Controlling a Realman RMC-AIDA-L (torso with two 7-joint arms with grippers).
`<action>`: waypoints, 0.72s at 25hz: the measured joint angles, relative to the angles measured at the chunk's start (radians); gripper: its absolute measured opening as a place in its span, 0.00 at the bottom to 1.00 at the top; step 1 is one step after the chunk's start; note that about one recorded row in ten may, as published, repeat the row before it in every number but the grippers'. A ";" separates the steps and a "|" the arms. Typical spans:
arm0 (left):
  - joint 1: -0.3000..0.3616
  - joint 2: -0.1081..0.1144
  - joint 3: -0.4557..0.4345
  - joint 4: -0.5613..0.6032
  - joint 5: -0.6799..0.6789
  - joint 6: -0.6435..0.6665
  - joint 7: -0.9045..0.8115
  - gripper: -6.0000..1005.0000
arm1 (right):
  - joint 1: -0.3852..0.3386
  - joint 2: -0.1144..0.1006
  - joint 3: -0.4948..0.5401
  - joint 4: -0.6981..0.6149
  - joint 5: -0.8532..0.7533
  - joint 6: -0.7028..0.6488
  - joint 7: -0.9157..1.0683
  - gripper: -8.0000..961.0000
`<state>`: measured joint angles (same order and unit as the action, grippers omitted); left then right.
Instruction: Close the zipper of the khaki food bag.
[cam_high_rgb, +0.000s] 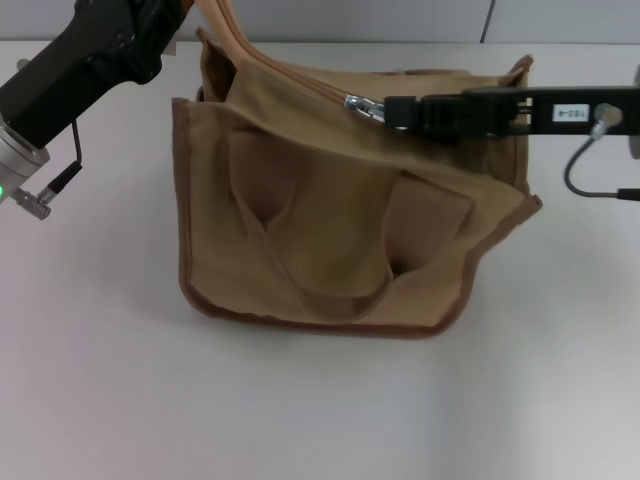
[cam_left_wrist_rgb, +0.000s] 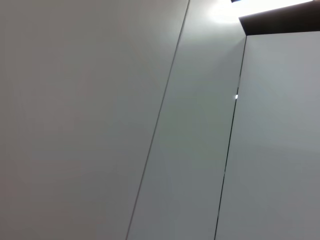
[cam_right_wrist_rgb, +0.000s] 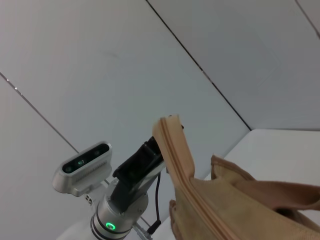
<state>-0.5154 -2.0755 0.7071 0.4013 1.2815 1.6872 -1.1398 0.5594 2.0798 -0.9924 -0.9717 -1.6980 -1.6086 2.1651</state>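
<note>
The khaki food bag (cam_high_rgb: 350, 250) stands on the white table (cam_high_rgb: 120, 400), front pocket toward the camera, one strap handle (cam_high_rgb: 300, 270) draped over it. Along its top runs the zipper (cam_high_rgb: 300, 85). The right gripper (cam_high_rgb: 392, 112) is clamped on the silver pull tab (cam_high_rgb: 365, 105). Farther back, the left gripper (cam_right_wrist_rgb: 150, 157) pinches the zipper's raised end (cam_right_wrist_rgb: 172, 137).

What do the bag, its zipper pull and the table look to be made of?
Bag: matte tan woven cloth, probably canvas; it creases and sags, with darker brown trim. Zipper pull: shiny silver, likely metal. Table: smooth white surface; material unclear.
</note>
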 joint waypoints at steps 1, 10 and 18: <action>0.000 0.000 0.000 -0.002 0.000 -0.004 0.000 0.04 | -0.005 0.000 0.009 0.000 0.000 -0.007 -0.006 0.02; 0.002 0.002 -0.002 -0.016 -0.020 -0.021 0.006 0.04 | -0.046 -0.001 0.103 0.003 -0.005 -0.072 -0.052 0.02; 0.003 0.001 -0.002 -0.022 -0.021 -0.043 0.006 0.04 | -0.092 -0.018 0.165 0.008 -0.009 -0.121 -0.084 0.02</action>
<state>-0.5123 -2.0740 0.7056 0.3789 1.2602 1.6443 -1.1341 0.4675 2.0621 -0.8272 -0.9635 -1.7073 -1.7291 2.0812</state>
